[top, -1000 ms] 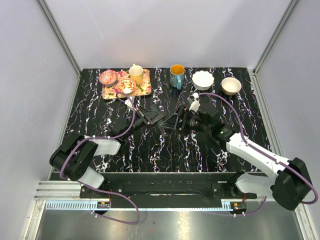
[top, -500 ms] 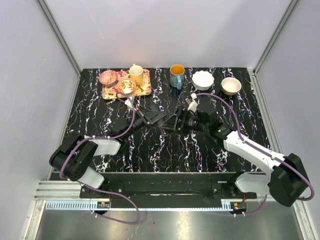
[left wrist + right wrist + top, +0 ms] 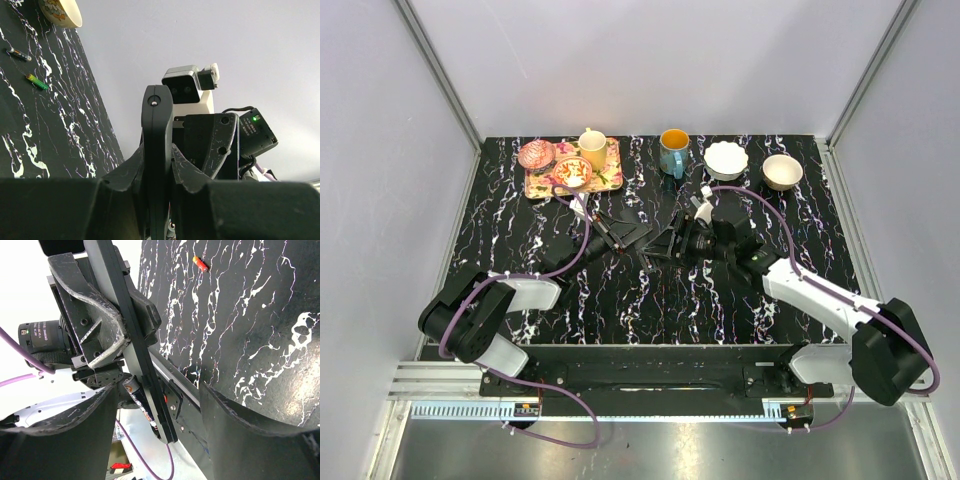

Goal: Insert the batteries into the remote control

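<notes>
My left gripper [image 3: 618,234] is shut on the black remote control [image 3: 638,232] and holds it above the table's middle. In the left wrist view the remote control [image 3: 156,125] stands edge-on between the pinching jaws. In the right wrist view one battery [image 3: 140,399] lies in the open bay of the remote control [image 3: 127,335]. My right gripper [image 3: 160,410] is open, its fingers [image 3: 260,435] wide on either side of the remote's end without touching it. Loose batteries lie on the table: an orange one [image 3: 199,263], a green one [image 3: 37,81] and a dark one [image 3: 19,54].
At the back stand a floral tray [image 3: 611,181] with cups and small bowls, a blue mug [image 3: 673,152], a white bowl [image 3: 726,160] and a tan bowl [image 3: 782,172]. The two arms meet at the table's middle. Grey walls close in three sides.
My right gripper has moved left and closer to the held remote control, and its jaws have narrowed a little. The left arm has stayed put with the remote.
</notes>
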Motion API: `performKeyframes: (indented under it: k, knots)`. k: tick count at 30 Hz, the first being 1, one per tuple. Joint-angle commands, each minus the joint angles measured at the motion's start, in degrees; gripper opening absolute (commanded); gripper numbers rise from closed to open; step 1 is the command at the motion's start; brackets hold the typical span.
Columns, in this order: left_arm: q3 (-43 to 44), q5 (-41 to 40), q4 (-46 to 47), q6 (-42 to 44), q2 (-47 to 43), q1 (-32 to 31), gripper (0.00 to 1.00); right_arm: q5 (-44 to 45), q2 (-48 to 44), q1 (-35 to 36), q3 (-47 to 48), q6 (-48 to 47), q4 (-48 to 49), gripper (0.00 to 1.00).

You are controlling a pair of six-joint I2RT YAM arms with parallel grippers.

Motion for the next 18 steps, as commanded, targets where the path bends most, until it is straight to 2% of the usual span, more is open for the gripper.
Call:
performKeyframes:
  k: [1, 18]
  knots:
    - [1.1, 0.2, 17.4, -0.2, -2.1, -0.2, 0.00, -1.5, 0.6, -0.6, 0.1, 0.5, 3.4, 0.70]
    - [1.7, 0.1, 17.4, -0.3, -2.1, -0.1, 0.00, -2.3, 1.3, -0.7, -1.9, 1.5, 5.1, 0.62]
